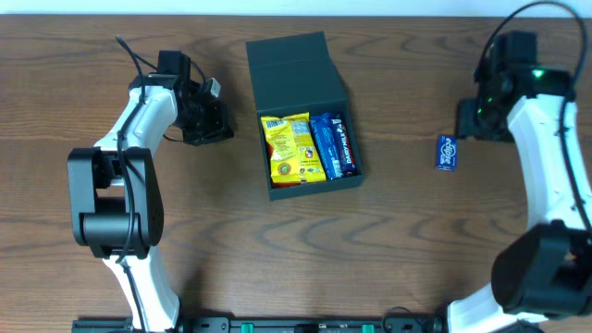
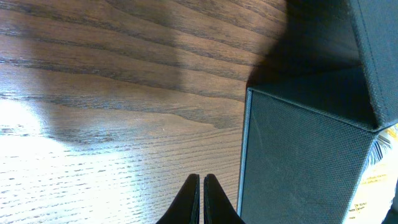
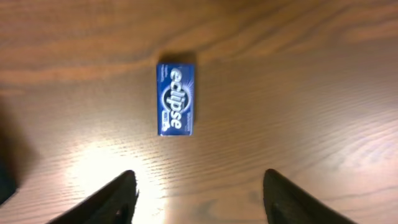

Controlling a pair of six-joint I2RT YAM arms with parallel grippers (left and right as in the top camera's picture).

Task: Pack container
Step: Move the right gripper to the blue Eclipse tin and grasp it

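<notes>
Looking down on a dark brown wood-grain bench (image 1: 277, 250), with just a thin pale strip of room showing past its far edge. Loads of glare on the wood in both wrist views, bright patches low in the shot near the fingers.

Spotted the dark teal-green matte square box container (image 1: 296, 74) mid-bench, just beside the left gripper (image 1: 222, 125), on the side facing the middle of the bench, with a small gap of bare wood between. Flap lid flipped up and back. Stuffed with a yellow crinkly snack packet (image 1: 289, 148) and, pressed right up next to it, some shiny blue candy bars (image 1: 333, 146). Seen from the left wrist, looms close ahead and to the right of the fingertips (image 2: 189, 202), textured wall filling that side of the view.

Got the left gripper pinched fully together, nothing between the tips, low over bare wood. Not touching the bench.

Got the right gripper (image 3: 202, 199) spread wide, holding nothing. Straight ahead of it, roughly centred between the fingers but clear of both, a small flat blue Eclipse gum pack (image 3: 176, 99) lying label-up on the wood, long side pointing away. Well apart from the container, way over on the right gripper's side.
</notes>
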